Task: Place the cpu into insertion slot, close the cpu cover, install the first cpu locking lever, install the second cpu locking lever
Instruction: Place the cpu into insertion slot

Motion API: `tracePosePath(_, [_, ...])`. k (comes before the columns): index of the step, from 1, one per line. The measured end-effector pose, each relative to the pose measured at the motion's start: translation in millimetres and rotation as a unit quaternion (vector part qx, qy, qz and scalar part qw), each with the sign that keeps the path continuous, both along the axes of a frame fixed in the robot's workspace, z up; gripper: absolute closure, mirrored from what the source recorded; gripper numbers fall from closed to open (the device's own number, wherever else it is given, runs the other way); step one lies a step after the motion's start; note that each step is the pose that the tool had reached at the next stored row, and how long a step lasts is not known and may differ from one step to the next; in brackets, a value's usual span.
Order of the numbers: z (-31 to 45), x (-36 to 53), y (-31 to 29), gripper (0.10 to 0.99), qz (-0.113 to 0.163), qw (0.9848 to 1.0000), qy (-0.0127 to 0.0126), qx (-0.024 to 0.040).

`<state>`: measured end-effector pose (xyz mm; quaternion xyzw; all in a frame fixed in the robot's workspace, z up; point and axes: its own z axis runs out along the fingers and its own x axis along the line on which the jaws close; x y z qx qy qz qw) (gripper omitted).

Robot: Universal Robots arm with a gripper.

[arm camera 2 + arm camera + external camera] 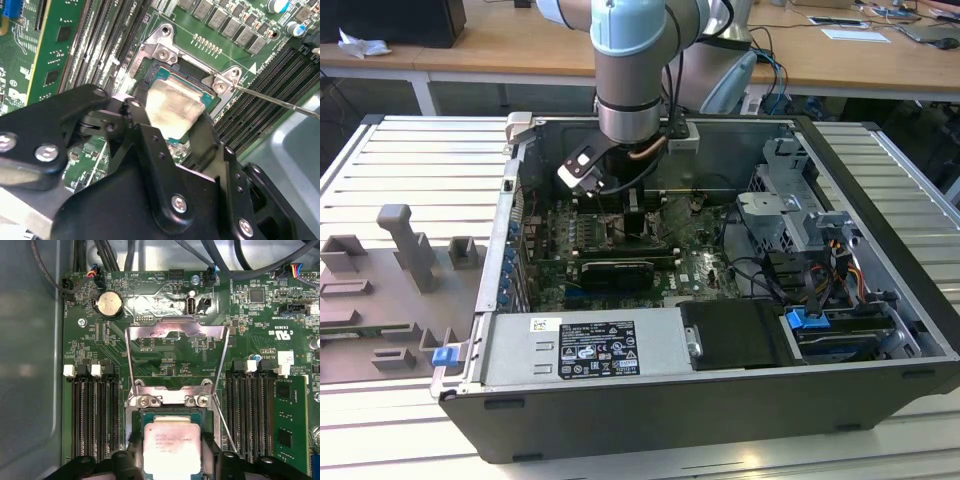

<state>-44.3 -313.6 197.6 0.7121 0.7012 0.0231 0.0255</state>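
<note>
Silver-tan cpu (pixel 172 107) is gripped by opposite edges in the pincer (pixel 167 117), which is closed on it directly over the slot (pixel 162 75), probably for alignment. At the slot's hinge edge, the cover (pixel 175 332) stands open, leaving access.

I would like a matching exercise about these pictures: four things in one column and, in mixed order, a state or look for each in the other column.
Things:
1. chip
2. metal cover
3. round battery
4. memory slots

States:
a. long, black, empty
b. flipped open
c. silver disc on the green board
d. held in the gripper

Pairs: 1-d, 2-b, 3-c, 4-a
</note>
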Motion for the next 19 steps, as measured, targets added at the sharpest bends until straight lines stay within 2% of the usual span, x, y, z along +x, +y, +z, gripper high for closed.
tracePosePath(1, [0.1, 0.0, 0.0, 0.533, 0.0, 1.0, 0.0, -0.0001])
tracePosePath(2, [0.2, 0.0, -0.1, 0.471, 0.0, 1.0, 0.0002, -0.0003])
tracePosePath(10, [6.1, 0.1, -0.1, 0.486, 0.0, 1.0, 0.0006, -0.0003])
tracePosePath(11, [6.5, 0.1, -0.1, 0.549, 0.0, 1.0, 0.0006, -0.0003])
tracePosePath(12, [7.1, 0.1, -0.1, 0.549, 0.0, 1.0, 0.0008, -0.0003])
tracePosePath(14, [8.1, 0.1, -0.1, 0.675, 0.0, 1.0, 0.0009, -0.0003])
tracePosePath(15, [8.7, 0.1, -0.1, 0.675, 0.0, 1.0, 0.0011, -0.0003])
tracePosePath(16, [9.1, 0.1, -0.1, 0.737, 0.0, 1.0, 0.001, -0.0003])
tracePosePath(17, [9.6, 0.1, -0.1, 0.855, 0.0, 1.0, 0.0011, -0.0003])
tracePosePath(18, [10.1, 0.1, -0.1, 0.855, 0.0, 1.0, 0.0011, -0.0003])
tracePosePath(19, [11.0, 0.1, -0.1, 0.914, 0.0, 1.0, 0.0012, -0.0003])
